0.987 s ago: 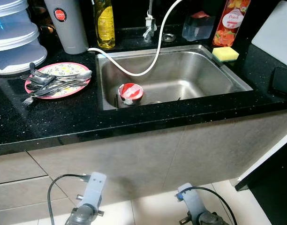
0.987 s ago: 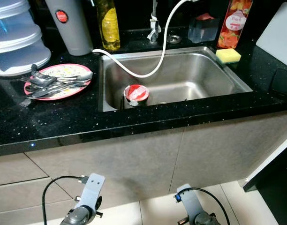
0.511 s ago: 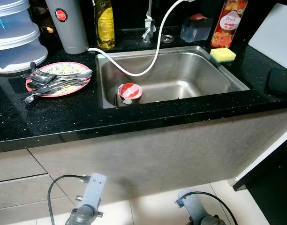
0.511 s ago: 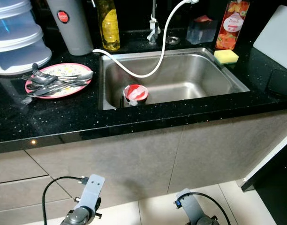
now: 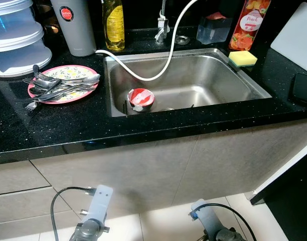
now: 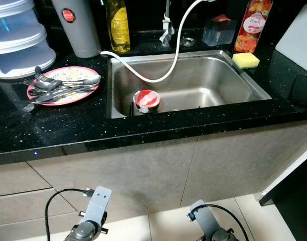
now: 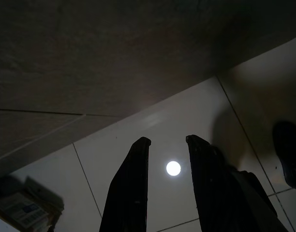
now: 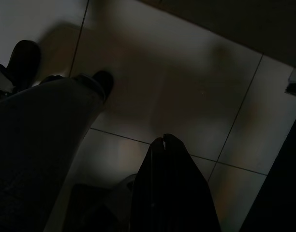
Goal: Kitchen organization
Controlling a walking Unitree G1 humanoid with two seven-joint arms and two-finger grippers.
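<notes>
Nothing on the counter has shifted since a second ago; only our head camera has swayed a little, so the whole scene slides slightly while the things keep their places around the sink point(image 5: 254, 83). We judge that we are settling in front of it, with no handling begun yet.

Taking the sink as our landmark: a red and white cup point(image 5: 141, 99) stands inside it near its front left corner, and a white hose point(image 5: 158, 70) loops from the tap down over its left rim. Just left of the sink lies a pink plate point(image 5: 40, 96) piled with cutlery point(image 5: 60, 86). Behind its left corner stand an oil bottle point(image 5: 113, 25) and a grey flask point(image 5: 73, 27); farther left sit stacked containers point(image 5: 18, 42). At its back right corner rests a yellow sponge point(image 5: 242, 58), with a juice carton point(image 5: 249, 24) behind it.

Both our arms hang low, below the sink's counter edge. Our left gripper point(image 7: 167, 159) points at the floor tiles with its fingers apart and holding nothing. Our right gripper point(image 8: 163, 142) also hangs over the tiles, its fingers pressed together and empty.

We judge the cup and the plate of cutlery the likeliest things to tidy first.
</notes>
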